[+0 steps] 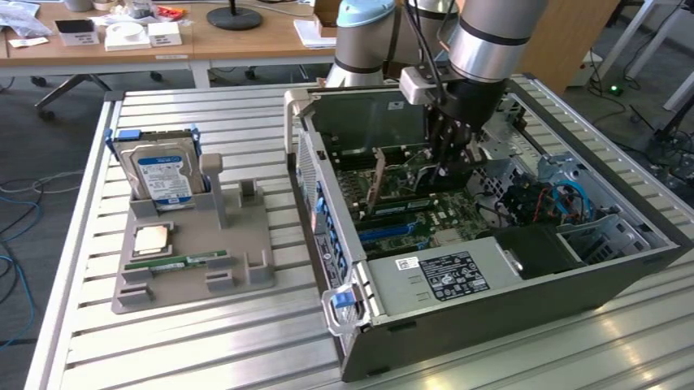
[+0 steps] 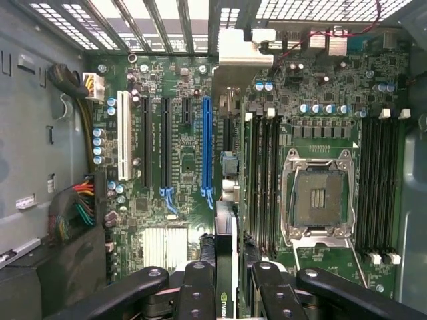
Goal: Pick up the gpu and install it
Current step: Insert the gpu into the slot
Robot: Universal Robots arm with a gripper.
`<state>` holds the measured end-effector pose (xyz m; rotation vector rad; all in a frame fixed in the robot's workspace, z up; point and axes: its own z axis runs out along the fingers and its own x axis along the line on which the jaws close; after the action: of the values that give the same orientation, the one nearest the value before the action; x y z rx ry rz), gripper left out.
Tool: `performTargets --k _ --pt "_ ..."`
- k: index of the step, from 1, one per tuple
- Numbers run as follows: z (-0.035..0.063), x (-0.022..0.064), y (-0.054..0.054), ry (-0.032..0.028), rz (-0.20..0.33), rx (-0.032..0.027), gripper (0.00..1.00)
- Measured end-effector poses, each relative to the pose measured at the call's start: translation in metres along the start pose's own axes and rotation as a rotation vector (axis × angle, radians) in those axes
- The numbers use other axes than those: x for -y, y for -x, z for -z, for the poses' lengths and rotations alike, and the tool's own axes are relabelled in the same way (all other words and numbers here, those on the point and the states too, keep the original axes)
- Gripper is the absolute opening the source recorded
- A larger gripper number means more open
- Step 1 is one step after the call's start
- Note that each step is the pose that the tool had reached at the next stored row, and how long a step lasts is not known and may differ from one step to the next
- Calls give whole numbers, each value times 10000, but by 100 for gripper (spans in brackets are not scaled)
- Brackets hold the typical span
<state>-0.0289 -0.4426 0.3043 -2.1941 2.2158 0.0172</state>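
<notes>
Your gpu point(image 2: 225, 248) is up in the claw point(image 2: 230, 283), not on the bench. You see it edge-on between the two fingers point(image 2: 198, 283), which press against its flat faces, so the claw is clamped on the card rather than standing apart. The card hangs on edge inside the open computer case point(image 1: 607, 272), over the motherboard point(image 2: 183, 173). Its length runs parallel to the expansion slots, just beside the long blue slot point(image 2: 207, 143) as the wrist view gives it. That attitude makes sense to me: a card enters its slot edge first, so holding it thin side down keeps it lined up with the row of slots. You cannot tell from here whether its lower edge touches a slot or hangs clear. In the exterior view a pale tan strip point(image 1: 378, 180) stands just beside the claw on that view's left, toward the vented case wall. I take it for the card's bracket end, though I am not sure. The arm point(image 1: 493, 32) stands nearly vertical over the case, wrist down, with the claw pointing at the board. Well apart on the bench point(image 1: 217, 349), the grey holder point(image 1: 255, 244) carries the hard drive point(image 1: 162, 175) upright and the green memory stick point(image 1: 174, 262) lying flat; nothing touches either.
</notes>
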Motion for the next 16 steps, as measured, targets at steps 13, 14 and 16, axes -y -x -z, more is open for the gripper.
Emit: performTargets --k 13,14,16 --pt "-95 -38 -49 -57 35 -2 26" --pt "-101 -42 -51 -59 36 0 26" --pt "-106 -53 -53 -58 37 -3 26"
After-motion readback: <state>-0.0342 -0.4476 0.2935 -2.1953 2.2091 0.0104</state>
